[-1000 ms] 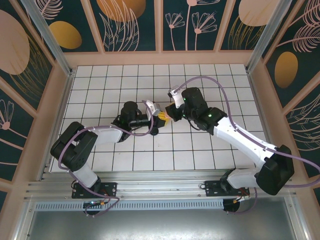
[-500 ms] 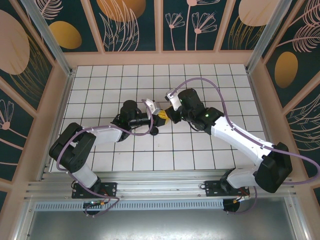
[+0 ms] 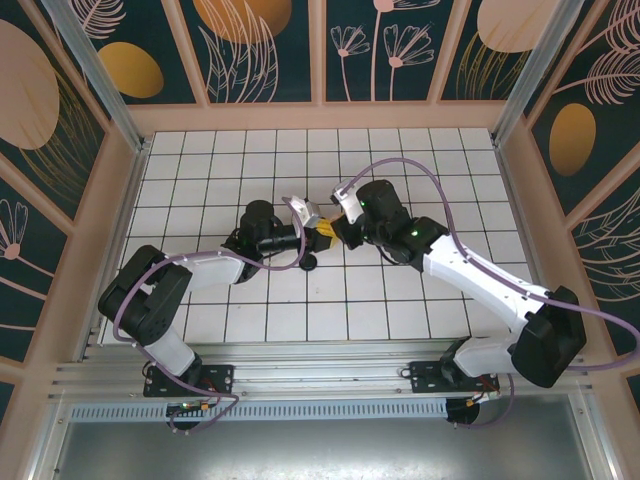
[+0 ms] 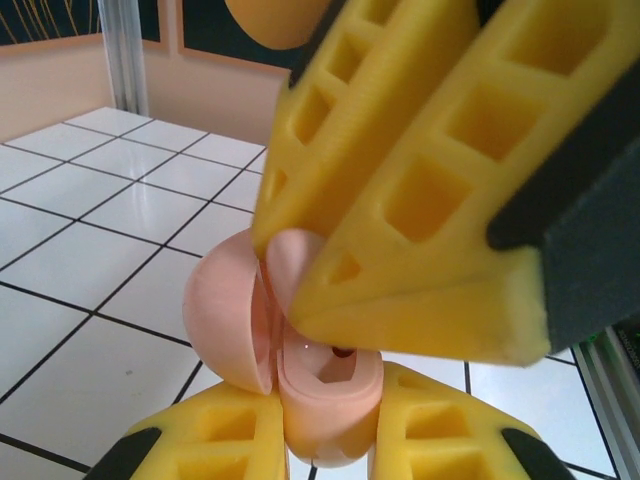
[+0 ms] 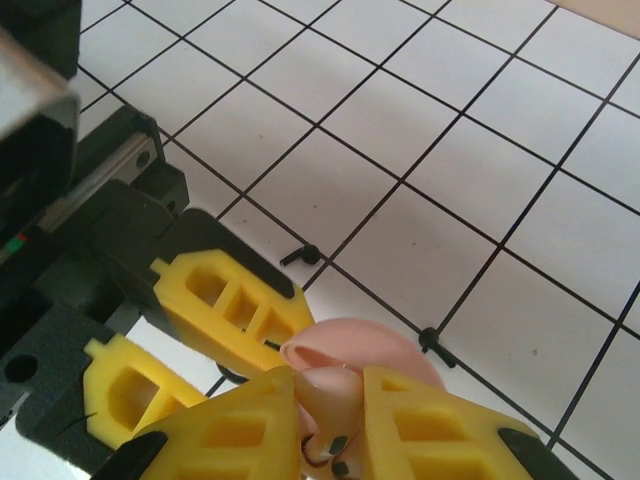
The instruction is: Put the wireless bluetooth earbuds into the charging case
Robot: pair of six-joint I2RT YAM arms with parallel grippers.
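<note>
The pale pink charging case [image 4: 325, 395] stands upright between my left gripper's [image 4: 322, 425] yellow fingers, which are shut on its base. Its lid [image 4: 225, 315] hangs open to the left. From above, my right gripper's fingers [image 4: 420, 200] press a pale pink earbud [image 4: 288, 262] down at the case's open well. In the right wrist view the right gripper [image 5: 335, 410] is shut on that earbud [image 5: 338, 392], with the case lid [image 5: 375, 348] just behind it. Two black earbuds [image 5: 303, 255] [image 5: 432, 342] lie on the tiles beyond. Both grippers meet mid-table [image 3: 325, 234].
The white grid-tiled table [image 3: 400, 300] is ringed by wooden walls and metal posts. A small dark object [image 3: 310, 262] lies just in front of the left gripper. The left gripper's fingers [image 5: 225, 310] crowd the space beside the right fingertips.
The right gripper has shifted slightly left, closing in on the case in the left gripper. The left arm has held still.
</note>
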